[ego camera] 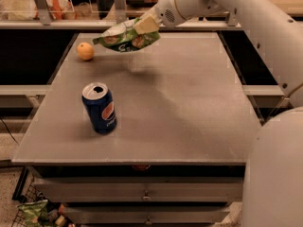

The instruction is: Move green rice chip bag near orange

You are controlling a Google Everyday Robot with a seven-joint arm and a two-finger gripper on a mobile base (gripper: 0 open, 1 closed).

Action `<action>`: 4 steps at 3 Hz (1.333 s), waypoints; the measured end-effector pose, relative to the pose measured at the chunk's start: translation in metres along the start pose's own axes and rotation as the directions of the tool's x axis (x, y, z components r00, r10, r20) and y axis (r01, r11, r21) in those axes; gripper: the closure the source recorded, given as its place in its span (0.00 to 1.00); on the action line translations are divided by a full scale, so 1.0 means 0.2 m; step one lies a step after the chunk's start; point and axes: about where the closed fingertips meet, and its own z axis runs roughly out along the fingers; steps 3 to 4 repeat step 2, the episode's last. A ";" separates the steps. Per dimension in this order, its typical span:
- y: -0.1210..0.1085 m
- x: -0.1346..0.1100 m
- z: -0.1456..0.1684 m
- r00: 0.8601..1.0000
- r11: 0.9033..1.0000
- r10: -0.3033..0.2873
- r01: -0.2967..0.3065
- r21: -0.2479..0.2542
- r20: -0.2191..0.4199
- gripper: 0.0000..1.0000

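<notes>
The green rice chip bag (124,36) hangs in the air above the far left part of the table, held at its right end. My gripper (146,25) is shut on the bag, at the end of the white arm that reaches in from the right. The orange (85,51) sits on the table at the far left, a short way left of and below the bag's free end. The bag touches neither the orange nor the table.
A blue Pepsi can (100,108) stands upright on the grey table (189,108) at the front left. A shelf rail with clutter runs behind the table. Drawers sit under the table front. The robot's white body fills the right edge.
</notes>
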 end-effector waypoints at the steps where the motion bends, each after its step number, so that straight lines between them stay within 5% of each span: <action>1: 0.06 -0.01 0.12 1.000 0.998 0.014 -0.015 -0.065 -0.014 1.00; 2: 0.07 -0.01 0.13 1.000 0.998 0.013 -0.014 -0.068 -0.015 0.82; 4: 0.07 -0.01 0.13 1.000 0.998 0.013 -0.014 -0.068 -0.015 0.82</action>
